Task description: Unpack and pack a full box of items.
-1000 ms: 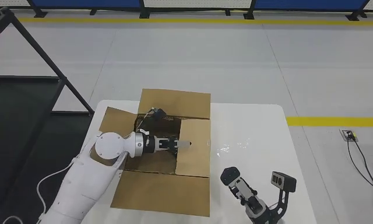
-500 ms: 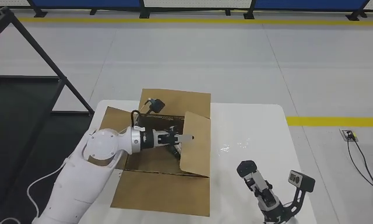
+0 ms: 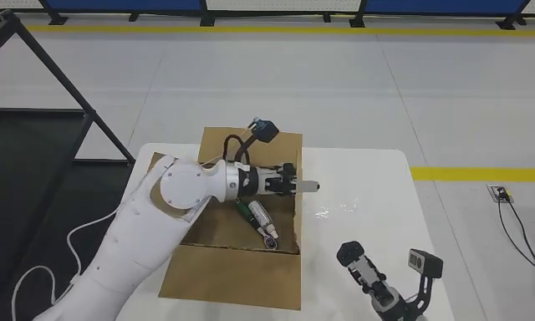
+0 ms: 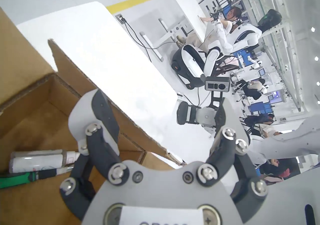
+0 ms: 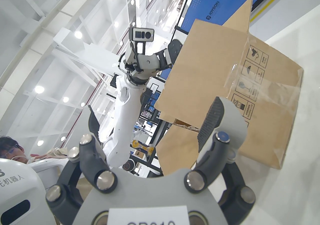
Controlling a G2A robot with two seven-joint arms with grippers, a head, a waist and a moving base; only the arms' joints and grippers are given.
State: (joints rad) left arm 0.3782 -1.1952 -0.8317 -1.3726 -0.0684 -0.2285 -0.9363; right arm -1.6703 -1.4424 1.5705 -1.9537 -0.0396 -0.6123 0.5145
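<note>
Box [image 3: 238, 275] open on the white table [image 3: 368, 175], with left, far and near flaps folded outward. Inside, close to the box's right wall: green-handled tool [image 3: 246, 211] and white tube [image 3: 258, 211], lying side by side on the bottom. Above them, stretched across the box's opening and out past its right wall: left pincer [image 4: 162, 101], spread wide, nothing held. Right flap [image 4: 120, 101] raised on edge beneath that pincer, seemingly held outward by it; contact impossible to confirm. Right of the box and nearer its front corner, low by the table: right pincer [image 5: 157, 116], likewise spread wide and empty, facing the box's outer wall. Likely trouble from here: flap swinging back over the box's opening once let go, covering the items; an open pincer catching the cardboard edge and dragging the light box across the table; a grab at the thin items slipping or pinching both at once, given such tight spacing beside the wall.
</note>
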